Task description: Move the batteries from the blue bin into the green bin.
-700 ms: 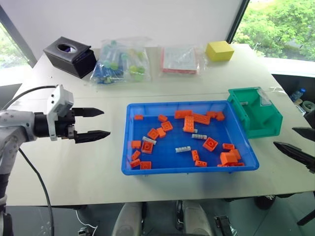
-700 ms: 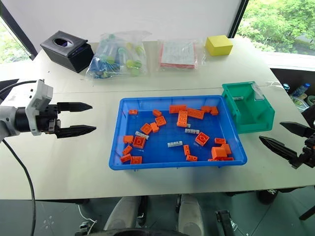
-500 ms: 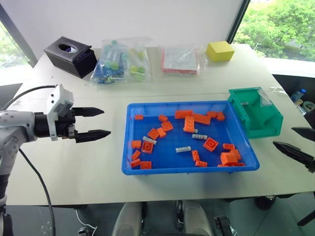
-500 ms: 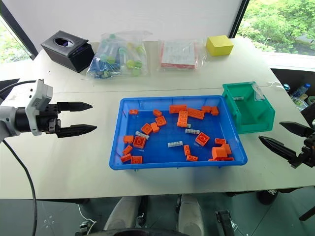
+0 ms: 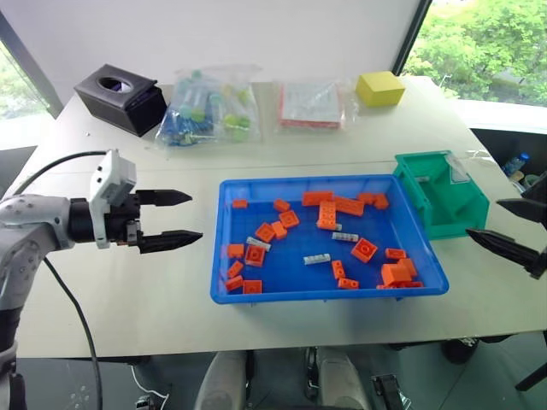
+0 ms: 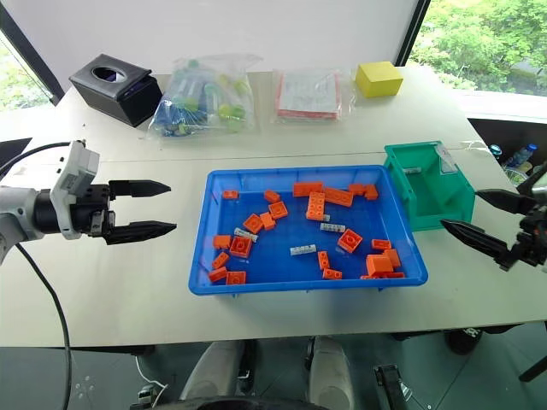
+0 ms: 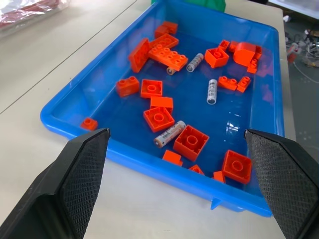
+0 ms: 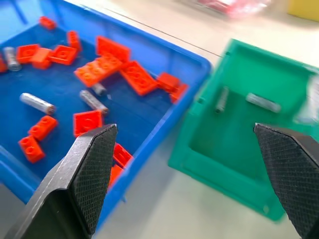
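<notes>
The blue bin sits at the table's middle, holding several orange bricks and four batteries scattered among them; the left wrist view shows one battery near the bin's near rim. The green bin touches the blue bin's right end, and two batteries lie inside it. My left gripper hovers open just left of the blue bin, pointing at it. My right gripper hangs open and empty at the right, in front of the green bin.
Along the table's back stand a black tissue box, a clear bag of coloured tubes, a flat red-and-white packet and a yellow block. Bare tabletop lies left of the blue bin and in front of it.
Both grippers have edged inward, the left towards the blue bin and the right up and left towards the green bin. Both stay open. The bins and batteries have not moved.
</notes>
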Controlling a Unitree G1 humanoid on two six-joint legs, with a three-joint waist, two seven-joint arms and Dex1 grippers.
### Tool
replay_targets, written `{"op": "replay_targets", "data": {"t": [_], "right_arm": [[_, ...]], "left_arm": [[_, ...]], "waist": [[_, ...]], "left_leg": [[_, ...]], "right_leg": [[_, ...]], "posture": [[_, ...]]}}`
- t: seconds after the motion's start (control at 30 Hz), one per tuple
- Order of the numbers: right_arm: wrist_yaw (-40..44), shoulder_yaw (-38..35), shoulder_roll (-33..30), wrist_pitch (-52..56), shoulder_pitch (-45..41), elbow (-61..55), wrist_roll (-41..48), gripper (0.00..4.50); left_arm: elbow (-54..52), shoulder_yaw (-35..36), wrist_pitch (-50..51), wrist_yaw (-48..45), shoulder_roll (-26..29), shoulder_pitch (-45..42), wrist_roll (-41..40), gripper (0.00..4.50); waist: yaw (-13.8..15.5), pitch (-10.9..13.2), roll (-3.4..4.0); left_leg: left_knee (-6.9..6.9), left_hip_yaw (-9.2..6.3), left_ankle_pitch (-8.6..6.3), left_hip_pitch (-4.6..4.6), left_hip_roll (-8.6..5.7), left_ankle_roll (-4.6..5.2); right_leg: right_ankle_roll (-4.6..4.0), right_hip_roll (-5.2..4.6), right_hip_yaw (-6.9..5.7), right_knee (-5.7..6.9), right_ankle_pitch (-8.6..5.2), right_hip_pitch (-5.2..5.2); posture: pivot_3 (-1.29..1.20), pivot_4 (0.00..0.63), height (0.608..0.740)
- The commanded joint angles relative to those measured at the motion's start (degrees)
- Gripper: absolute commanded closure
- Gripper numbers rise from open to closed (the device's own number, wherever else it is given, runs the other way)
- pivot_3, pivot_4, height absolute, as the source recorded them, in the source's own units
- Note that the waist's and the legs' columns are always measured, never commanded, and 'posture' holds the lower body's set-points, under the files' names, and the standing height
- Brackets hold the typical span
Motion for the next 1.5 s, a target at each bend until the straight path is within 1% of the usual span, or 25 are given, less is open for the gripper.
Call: {"op": "replay_targets", "data": {"t": [0.03,0.07,0.13,0.17,0.2,0.23,0.3,0.4,0.47,0.53,0.73,0.83,0.97,1.13,1.3,1.4,1.5], "right_arm": [[-0.6,8.2,-1.4,0.7,-8.1,-1.8,1.5,0.02],[-0.5,14.3,-1.0,0.3,-12.8,-2.5,0.4,0.02],[1.4,23.6,0.0,-1.2,-19.6,-3.1,-1.9,0.02],[2.7,26.7,0.3,-2.1,-21.7,-3.0,-2.9,0.02],[3.2,30.6,1.7,-2.1,-25.1,-2.3,-3.9,0.02],[2.4,35.5,4.0,-1.2,-29.0,-1.0,-5.8,0.02],[0.2,42.6,7.8,2.1,-34.4,0.8,-8.6,0.02],[0.4,49.8,11.1,2.4,-34.9,-1.3,-11.8,0.02],[-0.2,52.3,13.2,2.4,-34.4,-2.2,-12.7,0.02],[-2.1,54.2,16.4,3.3,-34.6,-1.7,-13.6,0.02],[-5.6,58.2,24.0,2.6,-36.0,3.4,-18.1,0.02],[-6.8,59.7,27.4,1.7,-37.3,6.5,-20.5,0.02],[-6.8,61.0,29.9,1.0,-38.2,7.8,-22.3,0.02],[-6.6,61.5,31.6,1.1,-38.4,7.6,-23.3,0.02],[-6.0,60.0,31.7,6.5,-37.2,2.2,-19.8,0.02],[-6.3,61.5,31.3,6.8,-36.0,1.3,-20.5,0.02],[-7.1,61.3,31.3,7.9,-35.0,1.0,-20.6,0.02]], "left_arm": [[-1.0,0.5,0.0,-0.3,0.2,-1.4,-1.1,0.0],[-1.0,0.3,-0.1,-0.3,0.0,-1.9,-1.2,0.0],[-1.1,-0.1,0.0,-0.2,-0.3,-2.5,-1.3,0.0],[-1.1,-0.2,0.2,-0.1,-0.4,-2.7,-1.4,0.0],[-1.4,-0.3,0.3,0.1,-0.5,-2.7,-1.5,0.0],[-1.8,-0.4,0.2,0.2,-0.7,-2.5,-1.4,0.0],[-2.7,-0.3,0.2,0.7,-0.9,-2.0,-1.4,0.0],[-4.2,1.2,1.0,1.7,-0.8,-1.0,-2.5,0.0],[-5.0,2.0,1.6,2.4,-0.6,-0.4,-3.2,0.0],[-6.0,2.9,2.3,2.8,-0.2,0.4,-3.9,0.0],[-7.9,4.6,4.1,2.1,1.7,2.3,-6.1,0.0],[-7.7,4.6,3.1,1.1,3.0,3.8,-5.1,0.0],[-6.6,4.6,0.8,-0.8,4.5,5.8,-3.1,0.0],[-5.6,4.6,0.1,-1.4,4.8,5.8,-2.7,0.0],[-5.6,4.1,-0.1,-1.3,4.5,5.2,-2.8,0.0],[-5.5,3.6,-0.2,-1.1,4.3,4.5,-2.7,0.0],[-5.4,3.5,-0.1,-1.0,4.1,3.9,-2.7,0.0]], "waist": [[0.0,0.0,-0.03],[-0.2,0.0,-0.02],[-0.4,0.0,-0.05],[-0.5,0.1,-0.05],[-0.5,0.1,-0.07],[-0.4,0.1,-0.08],[-0.9,0.1,-0.17],[-0.9,0.2,-0.3],[-1.0,0.2,-0.31],[-1.3,0.2,-0.34],[-1.4,0.2,-0.35],[-1.4,0.2,-0.36],[-1.3,0.2,-0.36],[-1.3,0.2,-0.36],[-1.4,0.2,-0.36],[-1.3,0.2,-0.36],[-1.3,0.2,-0.36]], "left_leg": [[0.0,0.0,0.0,0.01,0.0,0.0],[0.0,0.0,0.0,0.01,0.01,0.0],[-0.01,0.03,0.0,0.0,0.04,0.0],[-0.01,0.02,0.0,-0.01,0.04,0.0],[-0.03,0.0,0.0,-0.04,0.05,0.0],[-0.04,0.0,0.0,-0.05,0.04,0.0],[-0.03,0.06,0.0,-0.08,0.02,0.0],[0.0,0.02,0.0,-0.13,0.0,0.0],[-0.01,0.0,0.0,-0.17,-0.02,0.0],[0.01,0.04,0.0,-0.17,-0.03,0.0],[0.07,0.04,0.01,-0.04,0.01,-0.02],[0.07,0.06,0.02,-0.05,-0.01,-0.03],[0.06,0.05,0.02,-0.06,-0.03,-0.04],[0.07,0.05,0.02,-0.06,-0.07,-0.04],[0.07,0.04,0.03,-0.06,-0.03,-0.04],[0.06,0.04,0.02,-0.06,-0.04,-0.04],[0.07,0.05,0.03,-0.06,-0.05,-0.04]], "right_leg": [[0.0,0.0,0.0,0.01,0.0,0.0],[-0.01,0.02,-0.01,0.02,0.0,-0.01],[-0.03,0.04,-0.01,0.04,0.02,-0.06],[-0.03,0.05,-0.01,0.07,0.02,-0.09],[-0.05,0.06,-0.01,0.08,0.03,-0.12],[-0.11,0.06,-0.01,0.09,0.07,-0.12],[-0.18,0.05,0.0,0.09,0.13,-0.16],[-0.19,0.03,0.0,0.11,0.14,-0.16],[-0.16,0.02,-0.01,0.11,0.15,-0.17],[0.0,0.0,-0.01,0.13,0.25,-0.18],[-0.12,0.06,-0.01,0.35,0.19,-0.2],[-0.17,0.06,0.0,0.46,0.16,-0.27],[-0.14,0.06,0.01,0.61,0.16,-0.34],[-0.16,0.06,0.01,0.64,0.15,-0.36],[-0.15,0.06,0.01,0.67,0.16,-0.38],[-0.11,0.07,0.01,0.69,0.18,-0.4],[-0.16,0.07,0.01,0.69,0.15,-0.38]], "posture": [[0.0,0.15,0.692],[0.0,0.15,0.692],[0.0,0.15,0.692],[0.0,0.15,0.692],[0.0,0.15,0.692],[0.0,0.15,0.692],[0.0,0.15,0.692],[0.0,0.15,0.692],[0.0,0.15,0.692],[0.0,0.15,0.692],[0.0,0.15,0.692],[0.0,0.15,0.692],[0.0,0.15,0.692],[0.0,0.15,0.692],[0.0,0.15,0.692],[0.0,0.15,0.692],[0.0,0.15,0.692]]}}
